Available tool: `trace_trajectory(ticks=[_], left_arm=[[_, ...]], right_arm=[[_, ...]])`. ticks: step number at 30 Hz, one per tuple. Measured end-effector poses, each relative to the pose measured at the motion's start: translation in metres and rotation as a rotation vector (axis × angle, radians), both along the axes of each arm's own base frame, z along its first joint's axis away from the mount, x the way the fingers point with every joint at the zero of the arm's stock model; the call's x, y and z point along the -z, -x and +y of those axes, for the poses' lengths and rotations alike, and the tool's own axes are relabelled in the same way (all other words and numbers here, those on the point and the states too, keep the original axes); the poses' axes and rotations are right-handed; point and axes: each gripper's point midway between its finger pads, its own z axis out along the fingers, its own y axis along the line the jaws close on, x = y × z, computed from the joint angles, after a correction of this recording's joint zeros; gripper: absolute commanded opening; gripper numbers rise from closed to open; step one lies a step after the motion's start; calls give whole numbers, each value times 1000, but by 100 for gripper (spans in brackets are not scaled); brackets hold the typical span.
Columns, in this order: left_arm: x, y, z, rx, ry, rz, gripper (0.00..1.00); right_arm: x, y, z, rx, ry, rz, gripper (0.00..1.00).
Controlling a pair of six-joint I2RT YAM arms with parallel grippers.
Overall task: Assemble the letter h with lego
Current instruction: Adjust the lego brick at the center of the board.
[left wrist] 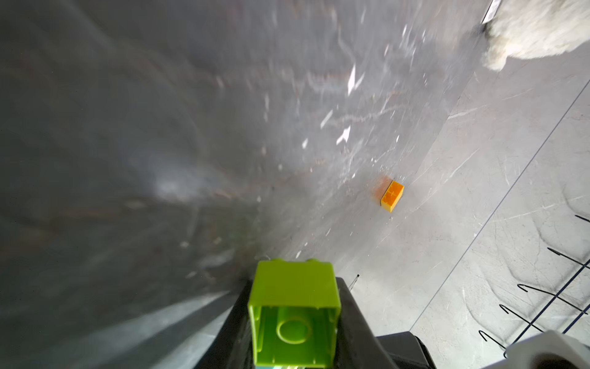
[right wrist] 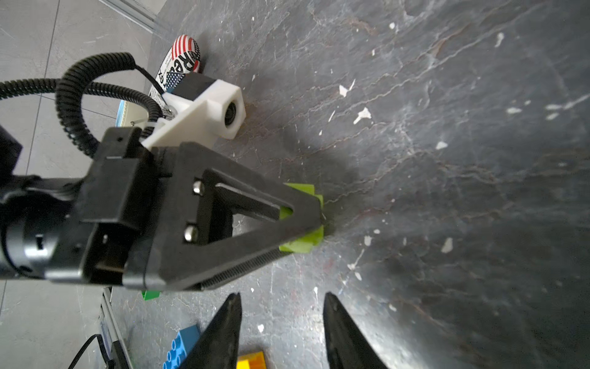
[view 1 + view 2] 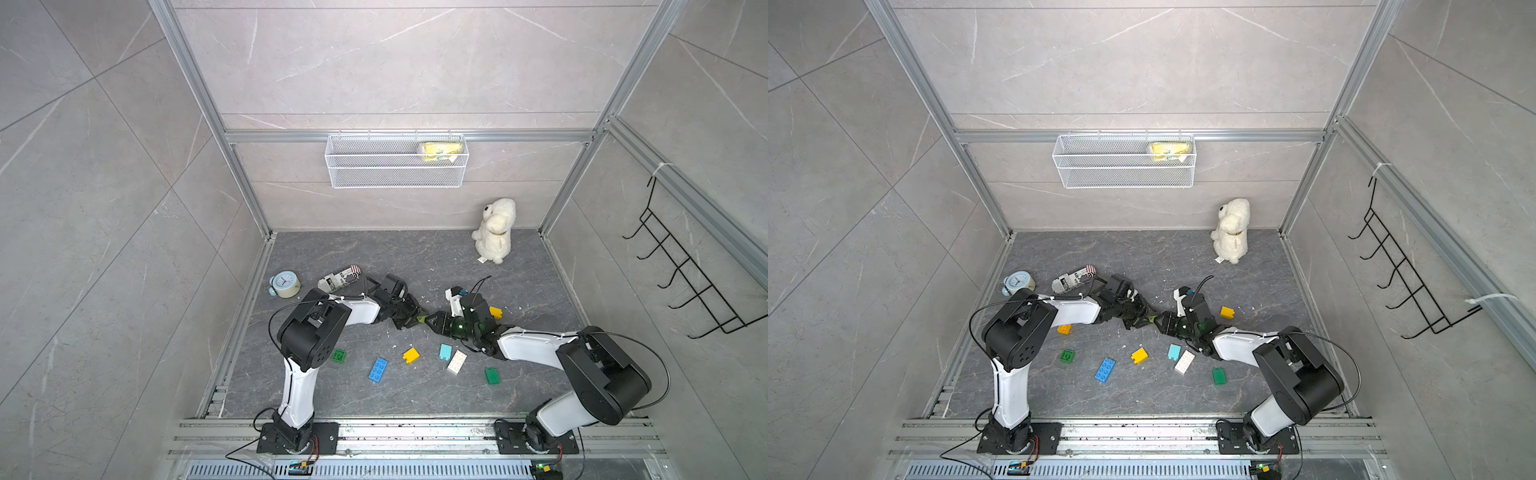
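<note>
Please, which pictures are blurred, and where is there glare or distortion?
Left wrist view: much of the floor is soft and hazy, yet the lime brick and orange brick are sharp. Right wrist view: crisp, with pale sheen on the floor. In both top views: even light, soft shadows, frame posts splaying outward.

We see a white plush toy [image 3: 494, 228] near the back wall, and a clock [image 3: 284, 282] beside a toppled can [image 3: 340, 278].
</note>
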Motion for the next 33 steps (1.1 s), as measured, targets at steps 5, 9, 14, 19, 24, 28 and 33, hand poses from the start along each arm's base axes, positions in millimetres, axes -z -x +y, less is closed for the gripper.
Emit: trace_trajectory(ticks=[5,9,14,19,24,28,33], left_arm=[[0,1,-4,-26,-1,13,24],[0,1,-3,-41,-1,23,24],[-1,0,-2,-61,-2,28,24],[-9,3,-3,-67,9,23,25],[-19,5,-8,-62,29,10,25],[-20,8,-11,-58,33,9,25],[-23,16,-21,-44,42,3,26]], right_arm=[[4,-2,-1,8,3,-5,43],[5,-4,0,11,2,-11,42],[5,-6,0,11,-4,-20,40],[5,-5,0,12,-20,-43,37],[5,-3,-3,21,-29,-67,37],[5,-6,-5,36,-27,-80,36],[5,-1,-12,52,-31,-110,34]])
